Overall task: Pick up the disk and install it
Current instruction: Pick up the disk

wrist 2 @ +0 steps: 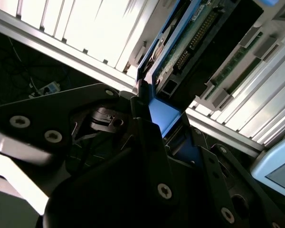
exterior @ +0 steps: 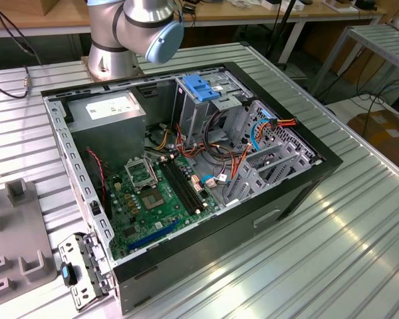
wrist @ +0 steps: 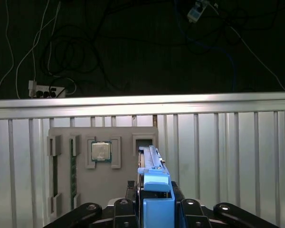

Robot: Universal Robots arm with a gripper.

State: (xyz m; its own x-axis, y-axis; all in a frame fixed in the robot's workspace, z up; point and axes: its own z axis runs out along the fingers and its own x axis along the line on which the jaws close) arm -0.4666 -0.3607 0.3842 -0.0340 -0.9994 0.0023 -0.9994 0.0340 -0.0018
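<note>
The pincer is closed on the disk, its two black fingers pressing from either side on the blue frame at the disk's near end. In the first wrist view the disk stands on edge and runs away from the pincer toward a grey tray that lies on the ribbed metal tabletop. Its far end overlaps a rectangular pocket of that tray, and whether it touches there cannot be told. Beside the pocket the tray holds a processor chip and, further along, a green memory stick. Beyond the tabletop's edge, cables and a power strip lie on the dark floor. In the second wrist view the pincer grips the same blue frame, and the green circuit-board side of the disk faces the camera. In the exterior view the arm rises at the upper left of the frame behind an open computer case in the centre. Inside the case a grey power supply box with a white sticker sits at the upper left, a metal cage with a blue latch stands just right of it, and the green mainboard lies below both.
</note>
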